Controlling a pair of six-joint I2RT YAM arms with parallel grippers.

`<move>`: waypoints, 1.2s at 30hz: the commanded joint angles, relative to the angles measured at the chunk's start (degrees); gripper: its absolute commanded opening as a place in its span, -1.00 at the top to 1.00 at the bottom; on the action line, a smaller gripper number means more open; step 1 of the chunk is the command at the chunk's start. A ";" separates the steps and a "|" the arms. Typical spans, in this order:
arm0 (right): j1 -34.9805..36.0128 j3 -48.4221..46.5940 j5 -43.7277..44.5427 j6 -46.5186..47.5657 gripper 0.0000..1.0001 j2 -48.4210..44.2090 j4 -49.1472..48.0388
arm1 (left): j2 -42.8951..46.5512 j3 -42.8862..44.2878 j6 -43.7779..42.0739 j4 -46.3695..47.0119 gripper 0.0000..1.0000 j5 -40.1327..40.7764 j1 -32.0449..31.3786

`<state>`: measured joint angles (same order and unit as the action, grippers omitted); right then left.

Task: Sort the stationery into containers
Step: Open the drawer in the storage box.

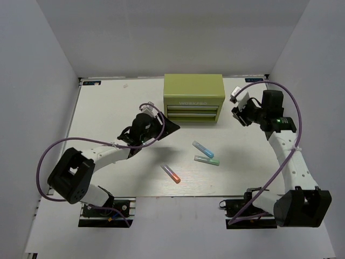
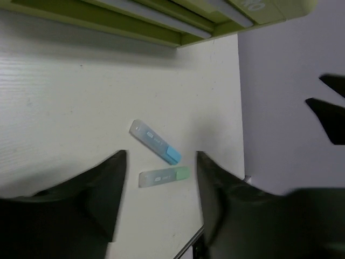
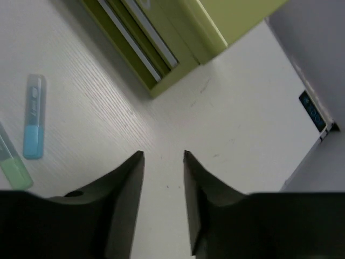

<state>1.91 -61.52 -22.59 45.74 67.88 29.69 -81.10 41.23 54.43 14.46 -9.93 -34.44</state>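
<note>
The olive-green mini chest (image 1: 193, 97) stands at the far middle of the white counter (image 1: 108, 108), its two shallow drawers facing the arms. From above both drawers look pushed in. Both wrist views cut the chest off, so only parts of its front, top and silver drawer pulls show there.

Three tubes lie loose on the counter in front of the chest. The blue-ended tube (image 1: 203, 149) and the teal-green-ended tube (image 1: 207, 159) are just beside each other, right of centre. The orange-red-ended tube (image 1: 171, 173) lies apart from them, nearer the arm bases. The print on the tubes is too small to read.

The left claw (image 1: 168, 126) hangs near the chest's lower left corner. Its wrist view shows it released, fingers (image 2: 108, 194) spread wide with nothing between them. Past them lie the blue-ended and teal-green-ended tubes. Blurred dark shapes (image 2: 329, 110) at that view's right edge cannot be identified.

The right claw (image 1: 238, 114) sits just right of the chest. It is released too, though the gap between its fingers (image 3: 124, 199) is narrow, showing only bare counter. In its wrist view the frame's left edge cuts off only the clear end of the teal-green-ended tube. A small blue label (image 3: 312, 110) at the counter's corner is unreadable.
</note>
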 commanded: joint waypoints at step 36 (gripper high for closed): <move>14.09 -26.72 -2.99 4.71 -0.30 27.30 -3.76 | -30.16 11.49 19.65 39.78 -0.28 27.68 -5.99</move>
<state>15.77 -84.36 -28.40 51.20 94.17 26.17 -111.18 50.57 73.34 54.06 16.08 -40.16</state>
